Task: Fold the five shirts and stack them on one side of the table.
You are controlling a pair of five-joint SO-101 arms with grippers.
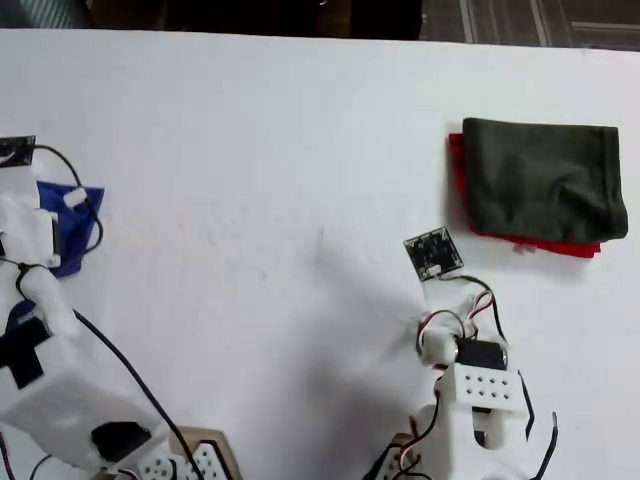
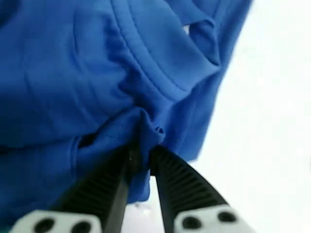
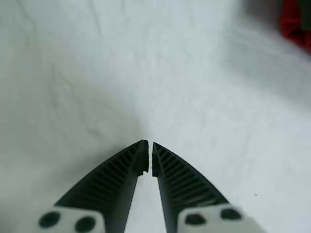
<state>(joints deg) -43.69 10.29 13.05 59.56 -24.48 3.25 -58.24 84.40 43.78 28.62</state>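
White tabletop (image 1: 250,150) carries the shirts and both arms. At its left edge a blue shirt (image 1: 82,215) lies bunched and unfolded, partly covered by the left arm (image 1: 50,380). In the left wrist view the blue shirt (image 2: 73,73) is rumpled, its ribbed collar band curving across the cloth, and the left gripper (image 2: 141,162) is clamped on a small raised fold of it, with the fabric squeezed between the two black ribbed fingers (image 2: 180,182).

Well apart, toward the far right of the tabletop, a dark green shirt (image 1: 540,180) lies folded on top of a folded red shirt (image 1: 457,175), whose edge peeks out along the left and near sides.

Near that stack, on the near side, stands the right arm (image 1: 475,390). Its right gripper (image 3: 149,158) has its tips drawn almost together with nothing between them, above bare white surface, and a corner of the red shirt (image 3: 294,24) shows farther off.
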